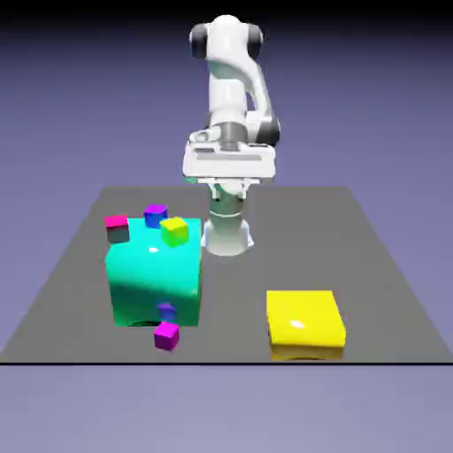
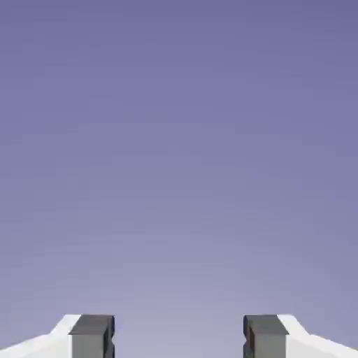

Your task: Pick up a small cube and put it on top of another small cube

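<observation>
Magenta-purple small cube [image 1: 166,336]: plain, evenly coloured, face slightly brighter on top, sitting near front edge of table [image 1: 232,305], just in front of big teal block [image 1: 157,279]. Open tabletop between it and yellow block [image 1: 304,320], toward exterior view's right, also near front edge. Dark-sided pink-topped cube [image 1: 117,228], violet-blue cube [image 1: 156,216], yellow-green cube [image 1: 174,232] around teal block's upper end. Farther back, raised: jaws wide apart, only backdrop [image 2: 179,175] between fingertips [image 2: 91,342].
</observation>
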Robot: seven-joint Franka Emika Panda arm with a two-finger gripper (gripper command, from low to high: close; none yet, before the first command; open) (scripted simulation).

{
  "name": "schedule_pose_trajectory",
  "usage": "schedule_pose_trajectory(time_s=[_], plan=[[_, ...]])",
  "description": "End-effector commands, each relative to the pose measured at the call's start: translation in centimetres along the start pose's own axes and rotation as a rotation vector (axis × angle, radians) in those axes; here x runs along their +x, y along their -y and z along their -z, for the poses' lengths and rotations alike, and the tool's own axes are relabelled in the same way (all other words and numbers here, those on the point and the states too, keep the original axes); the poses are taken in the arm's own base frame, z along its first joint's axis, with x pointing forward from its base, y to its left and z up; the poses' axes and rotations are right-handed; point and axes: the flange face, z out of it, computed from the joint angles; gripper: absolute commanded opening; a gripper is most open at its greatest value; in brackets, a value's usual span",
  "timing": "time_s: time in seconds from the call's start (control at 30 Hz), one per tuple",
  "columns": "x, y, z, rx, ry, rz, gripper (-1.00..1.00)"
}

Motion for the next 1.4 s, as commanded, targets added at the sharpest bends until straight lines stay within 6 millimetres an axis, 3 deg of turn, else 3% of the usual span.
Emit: schedule_pose_trajectory(time_s=[0.0,0.33,0.67,1.1,1.3,1.37], plan=[[0.7,-0.1,-1.0,-0.028,0.03,-0.016,0.0],[6.1,-2.7,-11.2,-0.309,0.33,-0.16,0.0],[8.9,-7.9,-20.9,-0.576,0.613,-0.281,0.0],[8.8,-15.5,-31.1,-0.904,0.948,-0.386,0.0],[7.3,-18.5,-34.9,-1.054,1.095,-0.409,0.0],[7.2,-18.6,-35.0,-1.059,1.101,-0.41,0.0]])
